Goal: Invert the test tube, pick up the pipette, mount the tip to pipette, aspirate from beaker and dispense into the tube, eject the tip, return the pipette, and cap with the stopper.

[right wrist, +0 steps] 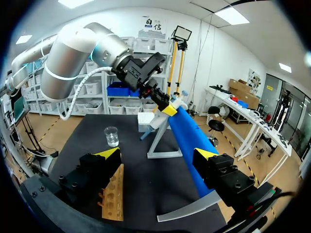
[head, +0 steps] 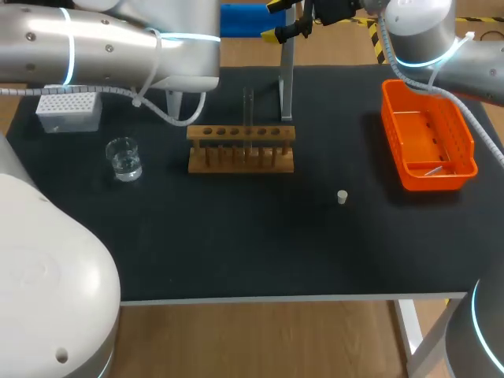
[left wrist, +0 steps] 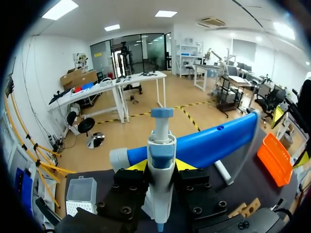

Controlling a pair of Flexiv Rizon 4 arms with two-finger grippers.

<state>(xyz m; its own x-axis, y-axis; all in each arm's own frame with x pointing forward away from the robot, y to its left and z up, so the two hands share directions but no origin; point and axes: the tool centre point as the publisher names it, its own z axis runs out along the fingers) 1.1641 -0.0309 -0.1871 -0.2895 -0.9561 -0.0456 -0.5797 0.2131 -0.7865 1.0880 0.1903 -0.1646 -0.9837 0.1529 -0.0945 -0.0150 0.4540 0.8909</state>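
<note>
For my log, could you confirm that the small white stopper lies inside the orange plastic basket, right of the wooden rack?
Not quite: the head view shows the small white stopper on the black table mat, outside the orange plastic basket, though indeed right of the wooden rack.

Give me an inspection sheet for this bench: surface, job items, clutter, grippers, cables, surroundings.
Surface: black table, no spill seen.
Job's things: test tube stands in wooden rack; beaker holds clear liquid; tip box behind it; stopper alone, apart from rack; pipette up at the stand.
Clutter: orange basket.
Grippers: left gripper shut on pipette; right gripper open, empty.
Cables: white cable hangs off left arm.
Surroundings: desks, chairs, shelves seen.
</note>
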